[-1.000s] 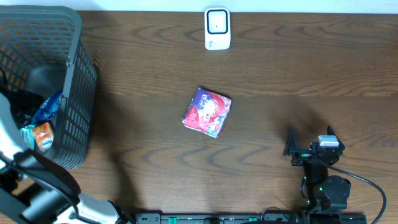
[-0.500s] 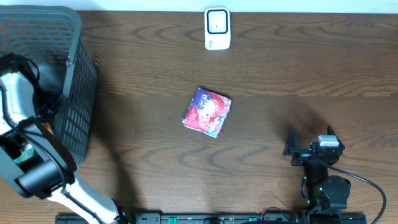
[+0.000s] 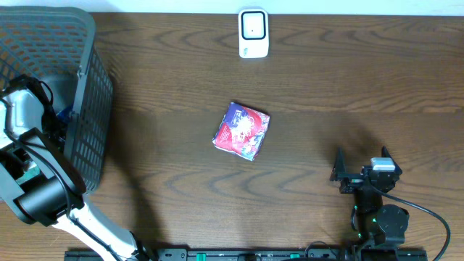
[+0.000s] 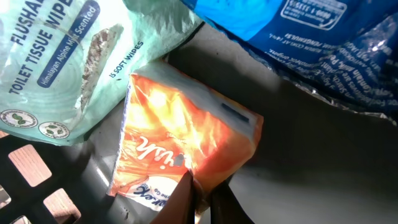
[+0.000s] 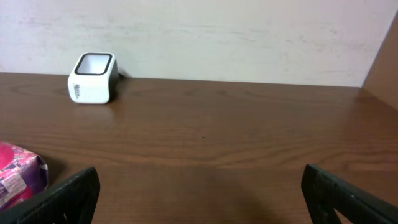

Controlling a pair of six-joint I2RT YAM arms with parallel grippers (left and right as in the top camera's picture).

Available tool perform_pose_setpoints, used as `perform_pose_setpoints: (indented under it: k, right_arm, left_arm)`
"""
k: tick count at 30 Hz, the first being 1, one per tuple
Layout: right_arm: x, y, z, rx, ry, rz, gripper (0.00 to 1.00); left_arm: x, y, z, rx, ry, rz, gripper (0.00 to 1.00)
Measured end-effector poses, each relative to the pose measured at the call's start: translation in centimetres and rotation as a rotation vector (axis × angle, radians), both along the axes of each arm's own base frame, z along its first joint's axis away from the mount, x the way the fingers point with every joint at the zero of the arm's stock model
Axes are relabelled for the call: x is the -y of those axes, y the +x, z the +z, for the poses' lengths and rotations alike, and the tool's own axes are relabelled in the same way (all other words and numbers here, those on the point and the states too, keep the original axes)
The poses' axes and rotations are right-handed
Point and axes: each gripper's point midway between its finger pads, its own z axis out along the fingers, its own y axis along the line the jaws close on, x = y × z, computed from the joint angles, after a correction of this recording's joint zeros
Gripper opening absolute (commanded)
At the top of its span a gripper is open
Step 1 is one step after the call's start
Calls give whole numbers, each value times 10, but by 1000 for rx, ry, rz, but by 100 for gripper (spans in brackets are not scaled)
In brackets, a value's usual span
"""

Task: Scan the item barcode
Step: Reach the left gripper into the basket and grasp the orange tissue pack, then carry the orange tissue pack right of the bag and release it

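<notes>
In the left wrist view my left gripper [image 4: 203,188] is shut, pinching the lower edge of an orange packet [image 4: 186,140] that lies on the basket floor. From overhead my left arm [image 3: 25,119] reaches down into the grey basket [image 3: 90,94], and its fingers are hidden there. The white barcode scanner [image 3: 253,33] stands at the table's far edge, also seen as the scanner [image 5: 93,78] in the right wrist view. My right gripper [image 3: 361,156] rests open at the front right with nothing between its fingers.
A pink and purple packet [image 3: 242,130] lies mid-table, its corner visible as the packet [image 5: 18,177] in the right wrist view. In the basket, a pale green wipes pack [image 4: 68,56] and a blue bag [image 4: 311,37] crowd the orange packet.
My left arm has come down into the basket and its gripper has shut on the orange packet. The right arm has not moved.
</notes>
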Motion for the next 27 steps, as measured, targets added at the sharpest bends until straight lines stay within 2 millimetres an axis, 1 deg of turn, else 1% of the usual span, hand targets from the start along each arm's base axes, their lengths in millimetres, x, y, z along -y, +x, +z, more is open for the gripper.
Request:
perform_pose_setpoints:
  k: [5,6,8,9,10,13,16,17,18,19,20,21,22,23,27]
  right_arm:
    - [0,0,0,0,0,0,99]
    - [0,0,0,0,0,0,99]
    - [0,0,0,0,0,0,99]
    - [0,0,0,0,0,0,99]
    - [0,0,0,0,0,0,99]
    - [0,0,0,0,0,0,99]
    - [0,0,0,0,0,0,99]
    - [0,0,0,0,0,0,99]
    - [0,0,0,0,0,0,99]
    - [0,0,0,0,0,0,99]
    - [0,0,0,0,0,0,99]
    - [0,0,0,0,0,0,99]
    - [0,0,0,0,0,0,99]
    - [0,0,0,0,0,0,99]
    - [0,0,0,0,0,0,99]
  left_arm:
    - [5,-5,2,-19,-22,1,7]
    - [6,-6,2,-19,-26,1,11]
    - [6,-5,4,-13,-26,0,66]
    - [6,-5,5,-9,-27,-2,88]
    - [6,-4,6,-5,-28,-5,98]
    - [7,-3,8,2,-27,-5,98]
    - [6,-1,5,15,-23,-5,98]
    - [6,-1,3,20,-23,-4,95]
    - [7,-2,0,18,-25,-4,86]
    - [8,-3,-3,16,-26,-4,72]
    - [8,-4,-2,22,-22,-3,56]
    - [9,-5,-3,21,-22,-6,37]
    - [11,-8,-4,13,-28,-4,21]
    - [11,-10,-5,3,-28,-6,8]
    - [10,-12,-1,2,-17,-8,7]
